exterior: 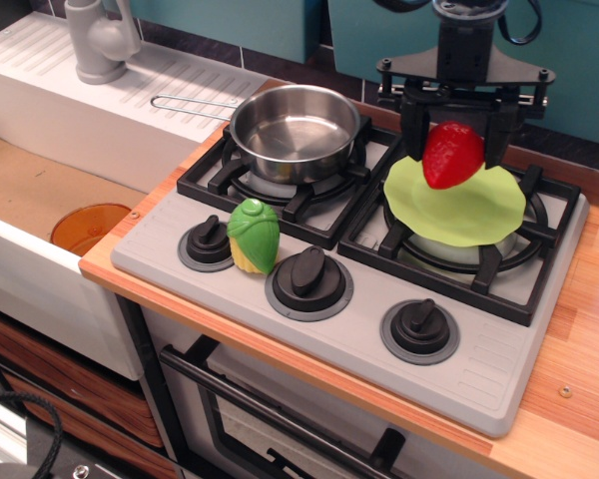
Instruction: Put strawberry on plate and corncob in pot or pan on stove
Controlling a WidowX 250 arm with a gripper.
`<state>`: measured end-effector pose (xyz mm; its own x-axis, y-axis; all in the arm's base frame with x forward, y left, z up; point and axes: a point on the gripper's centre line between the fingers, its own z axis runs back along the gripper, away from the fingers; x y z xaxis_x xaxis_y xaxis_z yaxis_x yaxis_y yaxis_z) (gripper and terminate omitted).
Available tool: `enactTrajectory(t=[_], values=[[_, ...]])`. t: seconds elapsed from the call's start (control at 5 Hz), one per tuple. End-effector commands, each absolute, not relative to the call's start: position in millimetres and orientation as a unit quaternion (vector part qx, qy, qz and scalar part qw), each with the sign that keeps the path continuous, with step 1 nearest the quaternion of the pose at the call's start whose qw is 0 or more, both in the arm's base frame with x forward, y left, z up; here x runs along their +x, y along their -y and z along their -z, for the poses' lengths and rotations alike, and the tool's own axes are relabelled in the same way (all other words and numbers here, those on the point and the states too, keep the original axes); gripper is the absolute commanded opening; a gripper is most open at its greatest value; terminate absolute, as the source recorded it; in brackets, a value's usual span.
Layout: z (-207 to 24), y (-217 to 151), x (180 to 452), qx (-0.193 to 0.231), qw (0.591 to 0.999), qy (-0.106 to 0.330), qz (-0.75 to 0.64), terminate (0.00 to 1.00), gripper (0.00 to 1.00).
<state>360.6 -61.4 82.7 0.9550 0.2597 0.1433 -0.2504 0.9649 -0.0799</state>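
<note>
Single view, observation.image. Black two-fingered gripper point(457, 140): clenched on the glossy red plastic strawberry point(451, 154), held above the far part of the flat round lime-green plate point(457, 208) on the right burner of the grey toy stove point(349, 299).

Small yellow corncob in ridged green husk point(252, 235): upright beside the left knob, untouched.

Shiny round steel saucepan point(295, 132): empty, on the left burner.

Risk, judged: released from this height near the rim, the strawberry may roll off the plate onto the grate.
</note>
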Motion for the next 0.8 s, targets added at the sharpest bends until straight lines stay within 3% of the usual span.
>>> enactTrajectory(t=[0.0, 0.4, 0.6], values=[[-86, 62, 370, -0.059, 0.985, 0.116, -0.109, 0.0, 1.0], [-99, 66, 353, -0.047, 0.988, 0.091, -0.118, 0.0, 1.0], [-126, 50, 342, -0.03, 0.991, 0.068, -0.107, 0.0, 1.0]])
